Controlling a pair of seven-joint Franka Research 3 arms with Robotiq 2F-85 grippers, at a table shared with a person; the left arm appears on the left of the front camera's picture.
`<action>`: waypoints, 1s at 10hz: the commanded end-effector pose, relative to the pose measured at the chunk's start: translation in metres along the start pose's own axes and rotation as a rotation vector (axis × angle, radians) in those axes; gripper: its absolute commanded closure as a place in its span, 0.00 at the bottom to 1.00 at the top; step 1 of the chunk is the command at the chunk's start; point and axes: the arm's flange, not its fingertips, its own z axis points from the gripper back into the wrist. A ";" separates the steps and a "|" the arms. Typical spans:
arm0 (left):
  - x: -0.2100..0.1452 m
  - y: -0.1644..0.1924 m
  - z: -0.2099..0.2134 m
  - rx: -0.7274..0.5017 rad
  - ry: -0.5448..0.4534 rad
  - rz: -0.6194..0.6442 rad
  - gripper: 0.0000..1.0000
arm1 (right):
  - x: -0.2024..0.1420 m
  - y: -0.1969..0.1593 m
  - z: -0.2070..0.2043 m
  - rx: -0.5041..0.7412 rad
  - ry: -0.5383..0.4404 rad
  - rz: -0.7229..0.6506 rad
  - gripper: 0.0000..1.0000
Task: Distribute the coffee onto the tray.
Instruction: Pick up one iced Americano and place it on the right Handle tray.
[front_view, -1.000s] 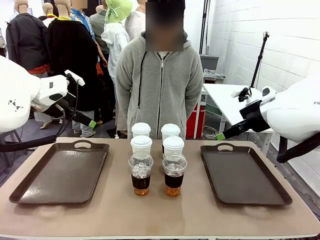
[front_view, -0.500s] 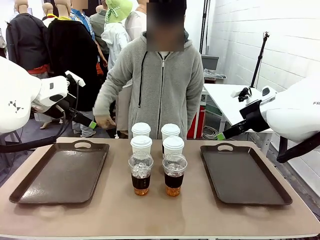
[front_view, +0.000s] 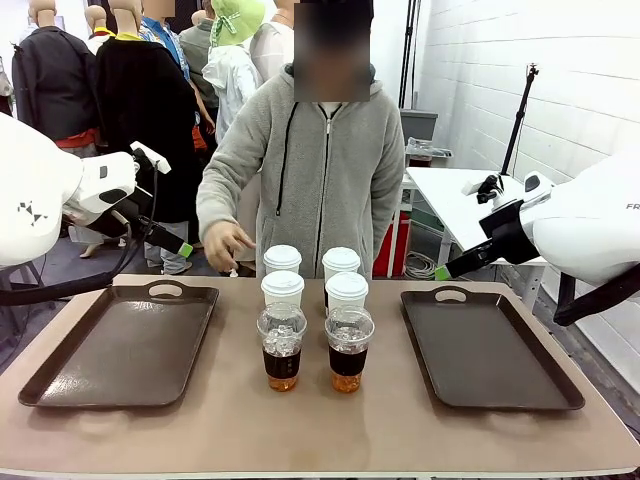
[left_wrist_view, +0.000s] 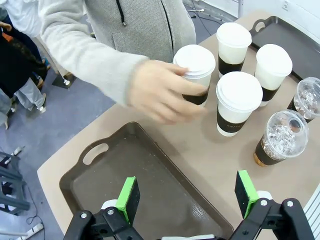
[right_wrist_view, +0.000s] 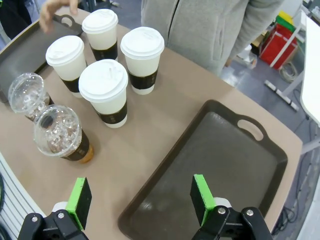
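A tan surface (front_view: 320, 440) runs across in front of me, with a dark left tray (front_view: 60, 385) and a dark right tray (front_view: 560, 395) lying bare at its two ends. My left gripper (left_wrist_view: 187, 195) hangs above the left tray, released, green pads wide apart with nothing between them. My right gripper (right_wrist_view: 140, 199) hangs just as slack and empty by the inner edge of the right tray.

All the coffee stands between the trays, two abreast and three deep, upright and close together. Nearest me are the left iced cup (front_view: 283, 348) and the right iced cup (front_view: 348, 348). Behind them come the near-left paper cup (front_view: 283, 290) and the near-right paper cup (front_view: 347, 292), then the far-left paper cup (front_view: 282, 259) and the far-right paper cup (front_view: 341, 262).

Each column lies inward from its own gripper, so the left column belongs to my left arm and the right column to my right. The cups' long axis is vertical, so I judge a level approach from the side, fingers straddling the body below the lid, starting with an iced cup on the open near side.

Farther off, the person's hand (left_wrist_view: 162, 92) is stretched toward the far-left paper cup. It is in the air to the left of the cup, not touching it.
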 end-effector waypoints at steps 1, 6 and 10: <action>0.002 0.002 -0.001 0.000 0.008 0.002 0.00 | 0.000 0.000 0.000 0.007 -0.003 -0.002 0.00; 0.002 0.002 -0.001 0.000 0.008 0.002 0.00 | 0.000 0.000 0.000 0.007 -0.003 -0.002 0.00; 0.002 0.002 -0.001 0.000 0.008 0.002 0.00 | 0.000 0.000 0.000 0.007 -0.003 -0.002 0.00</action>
